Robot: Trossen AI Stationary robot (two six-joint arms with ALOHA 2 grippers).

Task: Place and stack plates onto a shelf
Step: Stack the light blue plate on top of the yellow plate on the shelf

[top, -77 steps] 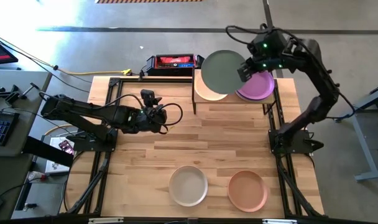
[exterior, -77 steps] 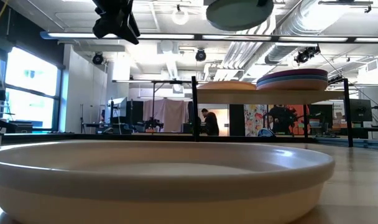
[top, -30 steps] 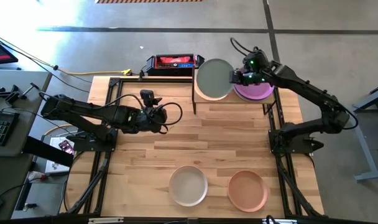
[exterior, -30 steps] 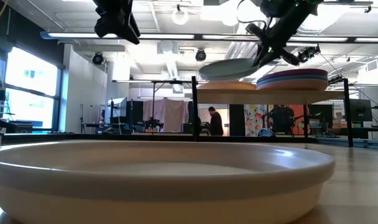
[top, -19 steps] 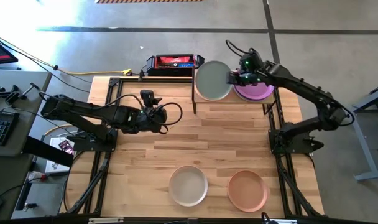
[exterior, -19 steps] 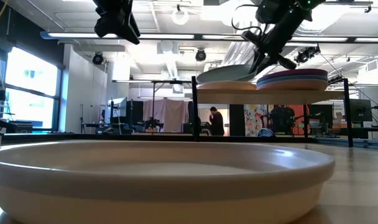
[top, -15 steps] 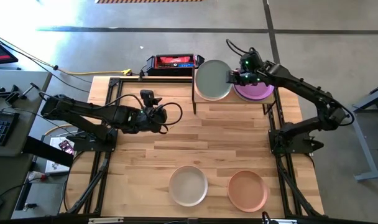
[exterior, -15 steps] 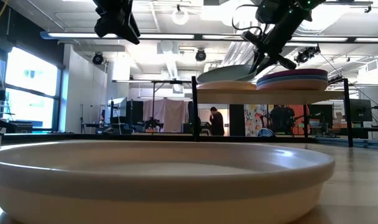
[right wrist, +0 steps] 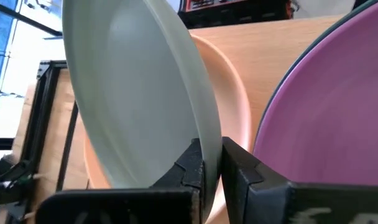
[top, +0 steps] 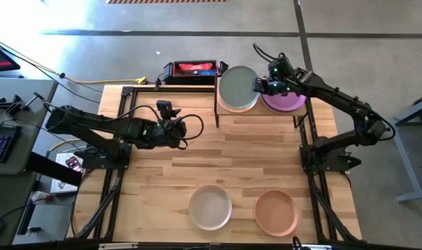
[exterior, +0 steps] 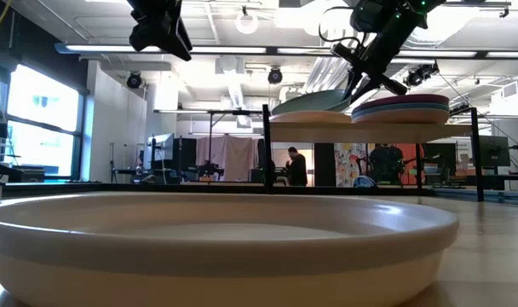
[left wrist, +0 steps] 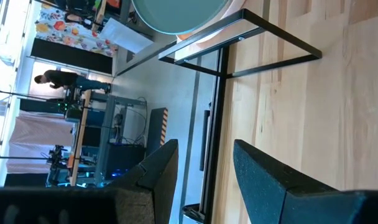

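Note:
My right gripper point(top: 258, 87) is shut on a pale teal plate point(top: 238, 87) above the shelf point(top: 262, 113) at the table's far edge. Under that plate lies a peach plate point(right wrist: 229, 81) on the shelf's left half. A stack topped by a purple plate point(top: 289, 101) fills the right half. An off-white plate point(top: 210, 207) and an orange plate point(top: 275, 212) rest flat on the table near its front edge. My left gripper point(top: 179, 129) hangs open over the table's left middle, holding nothing. My right gripper pinches the teal plate's rim point(right wrist: 209, 146) on its right side, one finger on the inner face and one under the rim. The fingers come from the table's right, slanting down. The plate sits tilted, its held side raised point(exterior: 348, 94). Its left part seems to rest on the peach plate point(exterior: 306, 117).
A red and black box point(top: 192, 69) lies at the far edge left of the shelf. Black frame rails run along both table sides. The off-white plate point(exterior: 216, 243) fills the low view's foreground. A person stands far back in the room.
My right gripper has sunk well down toward the shelf and shifted slightly left with the teal plate. The plate, earlier hanging clear above the peach plate, has come down onto it at its left side and stays tilted.

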